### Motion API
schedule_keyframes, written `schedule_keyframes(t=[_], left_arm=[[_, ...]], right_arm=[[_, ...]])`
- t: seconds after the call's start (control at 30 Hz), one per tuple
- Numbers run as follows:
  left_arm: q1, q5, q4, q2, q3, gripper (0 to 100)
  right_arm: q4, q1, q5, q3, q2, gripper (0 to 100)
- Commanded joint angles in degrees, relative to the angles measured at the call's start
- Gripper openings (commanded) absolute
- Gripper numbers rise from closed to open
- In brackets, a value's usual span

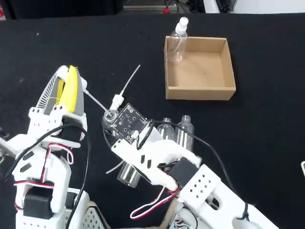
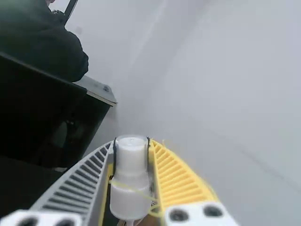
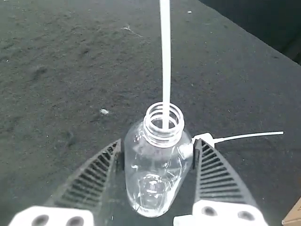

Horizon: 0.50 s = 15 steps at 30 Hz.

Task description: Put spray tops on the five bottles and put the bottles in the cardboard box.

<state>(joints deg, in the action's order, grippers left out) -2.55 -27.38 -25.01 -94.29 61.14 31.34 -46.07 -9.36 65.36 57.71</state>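
My left gripper [image 1: 68,78] points up, shut on a white spray top [image 2: 129,181]. The top's dip tube [image 1: 95,102] slants down into the open neck of a clear bottle [image 3: 157,165]. My right gripper [image 3: 157,146] is shut on that bottle and holds it upright at the table's middle [image 1: 110,116]. A second spray top [image 1: 116,100] lies on the cloth just beyond it. Two uncapped bottles [image 1: 175,130] stand beside the right arm, and another bottle [image 1: 128,174] lies under it. One bottle with a spray top [image 1: 178,42] stands in the cardboard box [image 1: 228,71], at its far left corner.
The table is covered in black cloth [image 1: 267,124]. The cardboard box sits at the far right. The right arm's body and cables [image 1: 190,186] stretch across the near middle, over the lying bottle.
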Motion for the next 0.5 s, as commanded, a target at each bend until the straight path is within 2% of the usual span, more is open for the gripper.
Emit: schedule_keyframes(t=[0.0,0.33,0.4,0.47], left_arm=[[-0.84,-0.26,1.67,-0.26,1.27,3],[-1.19,-0.18,1.23,-0.26,1.54,4],[-1.54,1.49,1.14,-0.26,2.95,7],[-3.30,6.51,1.14,-0.26,3.74,14]], right_arm=[[0.44,-0.70,-0.09,-0.40,2.07,17.3],[0.44,-0.70,-0.09,-0.40,2.15,17.3],[0.44,-0.53,-0.09,-0.40,2.24,17.3],[0.44,-0.44,-0.09,-0.40,2.42,17.3]])
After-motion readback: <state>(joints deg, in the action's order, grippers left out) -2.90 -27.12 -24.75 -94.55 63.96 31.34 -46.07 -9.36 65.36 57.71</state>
